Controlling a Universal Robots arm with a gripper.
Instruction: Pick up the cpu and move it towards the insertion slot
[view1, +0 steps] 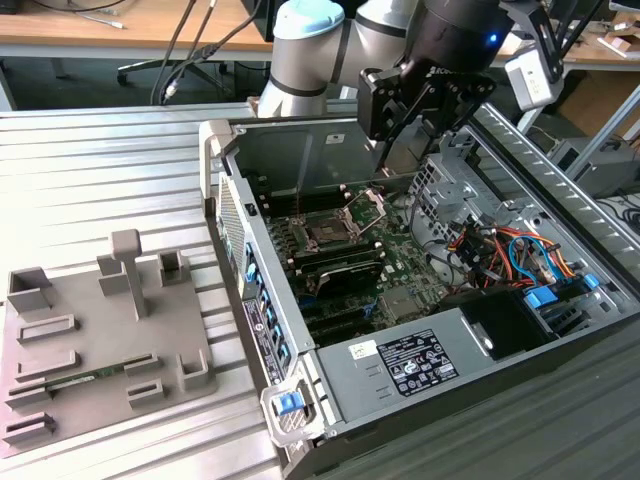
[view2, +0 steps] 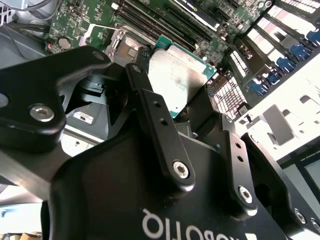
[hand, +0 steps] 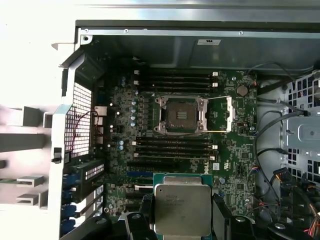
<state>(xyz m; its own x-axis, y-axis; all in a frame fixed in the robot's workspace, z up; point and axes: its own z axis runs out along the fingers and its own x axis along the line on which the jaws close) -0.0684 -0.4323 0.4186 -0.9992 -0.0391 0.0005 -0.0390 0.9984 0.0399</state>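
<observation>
The hand (hand: 182, 220) pinches the cpu (hand: 182, 209) by two opposite edges, its black fingers (hand: 220, 212) pressed against the chip's sides, and the silvery top of the chip faces the camera in both wrist views. In the second wrist view the cpu (view2: 177, 75) sits between the fingers (view2: 150, 107) with a thin green rim showing round the metal lid. It is held in the air above the green motherboard (hand: 235, 170) inside the open computer case (view1: 300, 135), clear of the board. The insertion slot (hand: 179, 115) lies well apart from the chip, with its dark square centre bare and its shiny metal frame swung open beside it; long black memory slots (hand: 175, 147) run between the slot and the held chip. In the exterior view the hand (view1: 405, 100) hangs over the case near its back wall, up and to the right of the insertion slot (view1: 328, 235). A grey tray (view1: 100, 340) rests on the ribbed surface (view1: 100, 170) towards the exterior view's left of the case.
</observation>
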